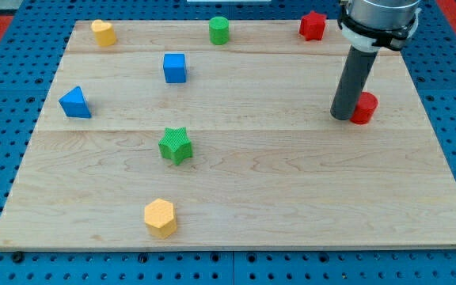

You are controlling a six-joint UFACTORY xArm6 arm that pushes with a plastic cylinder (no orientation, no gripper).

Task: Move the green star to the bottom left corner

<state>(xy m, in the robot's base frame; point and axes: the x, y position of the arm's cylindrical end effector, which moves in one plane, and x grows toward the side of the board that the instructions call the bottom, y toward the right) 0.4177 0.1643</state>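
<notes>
The green star (176, 146) lies left of the board's middle, on the wooden board (291, 198). My tip (343, 116) is far off at the view's right, touching or just beside the left side of a red cylinder (364, 108). The bottom left corner of the board (22, 233) is below and left of the star. A yellow hexagon (161, 217) lies below the star, toward the view's bottom.
A blue triangle (75, 102) is at the left edge. A blue cube (175, 67) is above the star. A yellow block (103, 32), a green cylinder (219, 30) and a red star (313, 25) line the top edge.
</notes>
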